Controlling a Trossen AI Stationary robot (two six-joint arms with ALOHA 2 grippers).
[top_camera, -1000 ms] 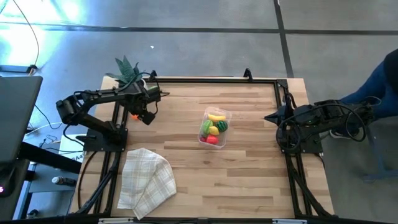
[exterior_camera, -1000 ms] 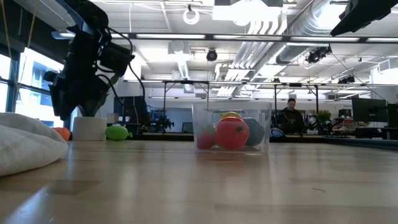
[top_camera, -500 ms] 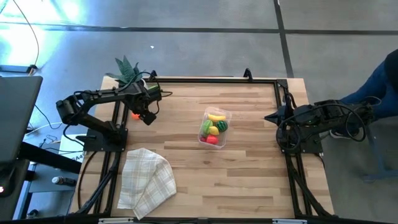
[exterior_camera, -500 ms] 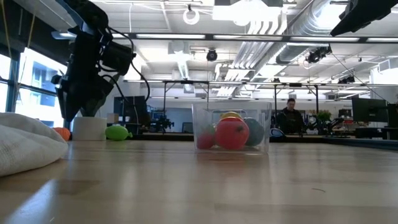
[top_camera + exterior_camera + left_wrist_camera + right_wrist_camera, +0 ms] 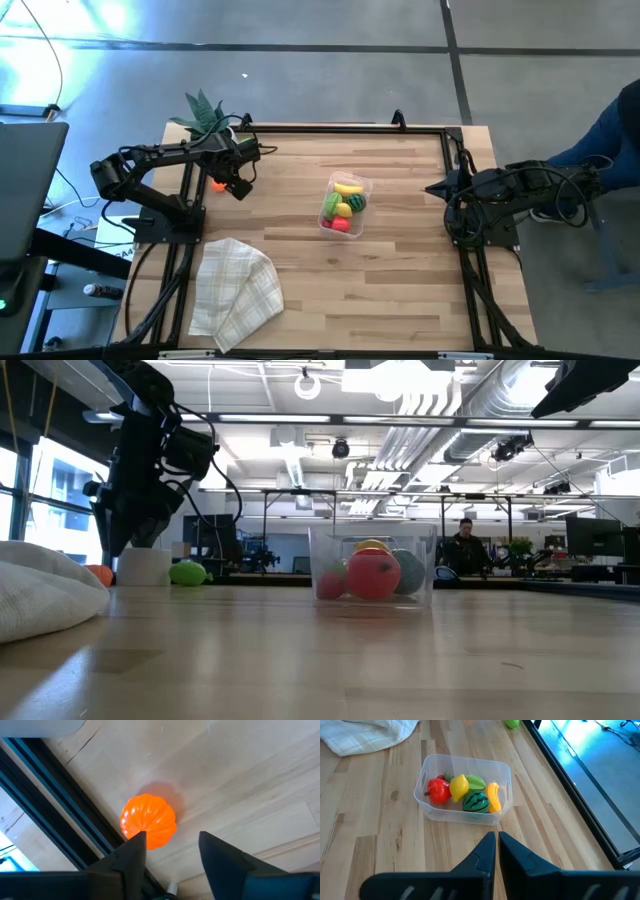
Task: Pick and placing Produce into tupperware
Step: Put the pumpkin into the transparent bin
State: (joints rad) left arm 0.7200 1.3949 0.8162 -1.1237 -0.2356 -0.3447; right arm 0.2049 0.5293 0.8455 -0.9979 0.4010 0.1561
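Observation:
The clear tupperware tub [image 5: 356, 186] [image 5: 424, 538] stands near the table's middle and holds several produce toys: a red one [image 5: 437, 790], a yellow lemon, a banana and a dark green melon. An orange ribbed toy [image 5: 148, 821] [image 5: 216, 184] lies on the wood by the left rail. My left gripper [image 5: 172, 850] [image 5: 235, 186] hovers open just above it, off-centre and clear of it. A light green toy [image 5: 187, 572] lies near the far left corner. My right gripper [image 5: 497, 840] [image 5: 432, 188] waits shut at the right edge.
A checked beige cloth [image 5: 235, 285] lies bunched at the near left. A spiky plant [image 5: 205, 112] in a white pot [image 5: 145, 565] stands at the far left corner. A black rail [image 5: 55, 810] runs close beside the orange toy. A seated person's leg shows beyond the right edge.
My left gripper has shifted slightly over the orange toy, toward the table's right. The toys, the tub and my right arm have kept still.

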